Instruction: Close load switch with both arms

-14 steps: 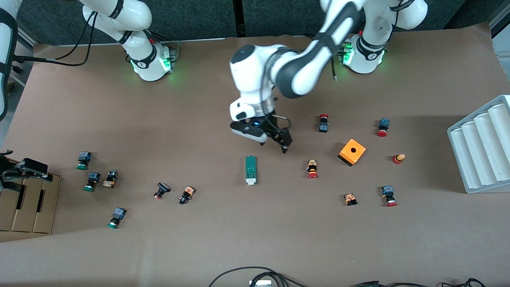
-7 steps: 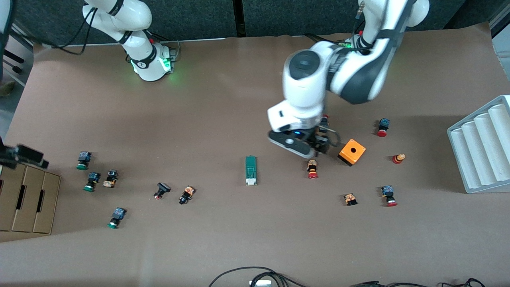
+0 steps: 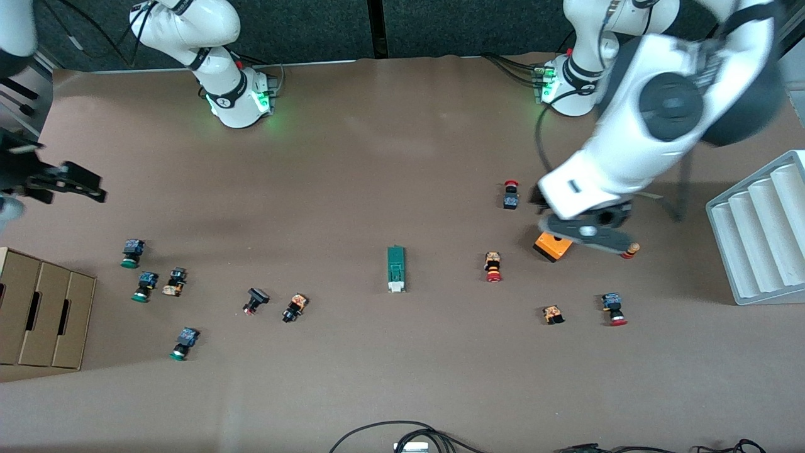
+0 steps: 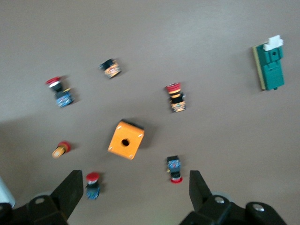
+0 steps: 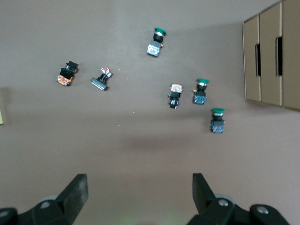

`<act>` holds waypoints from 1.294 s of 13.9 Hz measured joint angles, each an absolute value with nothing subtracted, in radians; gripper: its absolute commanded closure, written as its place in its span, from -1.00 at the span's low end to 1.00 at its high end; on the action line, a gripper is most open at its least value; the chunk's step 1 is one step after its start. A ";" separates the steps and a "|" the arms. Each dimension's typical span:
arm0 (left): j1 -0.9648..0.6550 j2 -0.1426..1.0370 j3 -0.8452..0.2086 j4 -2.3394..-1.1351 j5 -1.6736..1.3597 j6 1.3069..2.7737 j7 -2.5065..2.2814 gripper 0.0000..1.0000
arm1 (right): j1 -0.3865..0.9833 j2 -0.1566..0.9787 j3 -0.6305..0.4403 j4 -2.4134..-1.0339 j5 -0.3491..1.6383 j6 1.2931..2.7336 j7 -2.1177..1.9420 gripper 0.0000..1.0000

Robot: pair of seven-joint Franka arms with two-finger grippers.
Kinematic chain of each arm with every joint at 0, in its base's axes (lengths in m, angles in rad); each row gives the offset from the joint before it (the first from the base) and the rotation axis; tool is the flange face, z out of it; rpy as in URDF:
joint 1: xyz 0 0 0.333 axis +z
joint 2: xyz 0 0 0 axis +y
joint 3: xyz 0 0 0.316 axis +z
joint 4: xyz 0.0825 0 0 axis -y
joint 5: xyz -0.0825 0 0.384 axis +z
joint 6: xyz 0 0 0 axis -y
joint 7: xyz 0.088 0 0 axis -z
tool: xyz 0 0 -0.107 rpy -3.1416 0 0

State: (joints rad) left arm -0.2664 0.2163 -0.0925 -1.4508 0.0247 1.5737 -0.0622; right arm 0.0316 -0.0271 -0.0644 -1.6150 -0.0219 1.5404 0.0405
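The load switch (image 3: 396, 268) is a narrow green block with a white slider at the end nearer the front camera, lying mid-table; nothing touches it. It also shows in the left wrist view (image 4: 271, 65). My left gripper (image 3: 590, 231) hangs high over the orange cube (image 3: 553, 245), well toward the left arm's end from the switch. In the left wrist view it (image 4: 135, 192) is open and empty. My right gripper (image 3: 60, 180) is up over the right arm's end of the table, far from the switch. In the right wrist view it (image 5: 139, 191) is open and empty.
Red-capped push buttons (image 3: 494, 267) lie around the orange cube (image 4: 125, 139). Green-capped push buttons (image 3: 131, 253) lie toward the right arm's end. A cardboard box (image 3: 44, 311) sits at that end, a white ribbed tray (image 3: 761, 233) at the left arm's end. Cables (image 3: 402, 434) lie at the near edge.
My left arm swung away from beside the load switch toward its own end and now hangs over the orange cube. My right gripper moved off the cardboard box toward the robots' bases.
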 measured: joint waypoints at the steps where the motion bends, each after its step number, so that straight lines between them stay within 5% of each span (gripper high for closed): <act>1: -0.227 0.213 -0.092 -1.425 0.024 1.550 -0.059 -1.00 | 0.038 -0.027 -0.064 -1.622 -0.023 1.540 0.075 -0.99; 13: -0.115 0.187 -0.076 -1.399 0.017 1.517 -0.057 -1.00 | 0.036 -0.031 -0.071 -1.623 0.003 1.549 0.088 -0.99; 18: -0.113 0.102 -0.050 -1.512 0.013 1.547 -0.056 -1.00 | 0.035 -0.026 -0.078 -1.623 0.004 1.551 -0.028 -0.99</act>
State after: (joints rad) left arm -0.1129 0.1023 -0.0502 -1.5124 0.0126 1.5467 -0.0561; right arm 0.0352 -0.0262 -0.0783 -1.6233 0.0035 1.5511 -0.0279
